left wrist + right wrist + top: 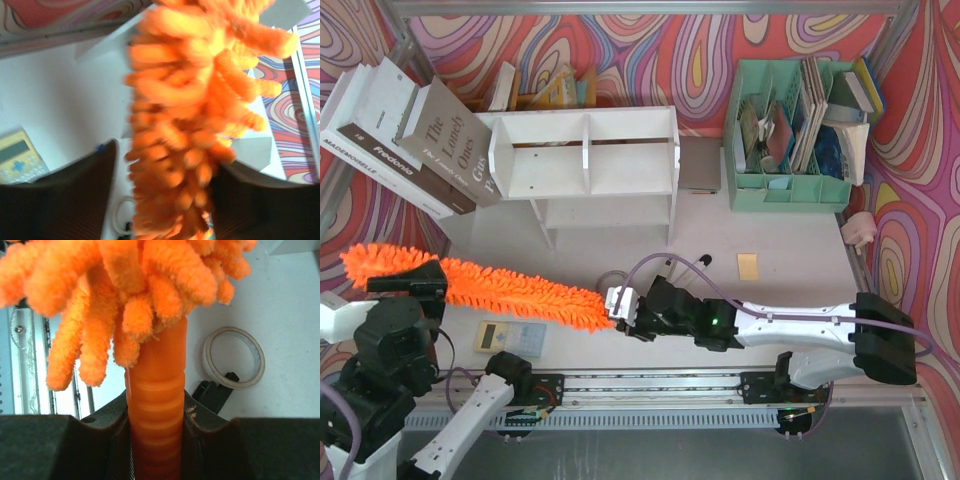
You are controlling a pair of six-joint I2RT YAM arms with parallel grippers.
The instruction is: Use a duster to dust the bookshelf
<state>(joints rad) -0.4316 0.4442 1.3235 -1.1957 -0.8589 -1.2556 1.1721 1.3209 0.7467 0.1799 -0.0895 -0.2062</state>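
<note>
Overhead, a stack of big books (400, 135) leans at the far left. Below it the left gripper (415, 283) sits at the fluffy end of the duster (510, 290). The duster lies slanted across the table (770, 290), in front of the bookshelf (620, 165) and apart from it.

The left wrist view adds what the top view hides. The gripper's two dark fingers (65, 200) stand either side of the orange fluff, and a thin strip of table shows beside one of them. That picture is blurred, but this claw is letting go of the fluff. A yellow calculator (17, 157) lies on the table below it.

Further right, the right gripper (618, 305) meets the duster's thin end. From above that joint is tiny. The right wrist view shows it plainly: the claw is clenched on the ribbed orange handle (157, 405). This view also shows a tape roll (233, 357) lying flat behind the handle.

At the far right stands a mint green organiser (790, 190).
</note>
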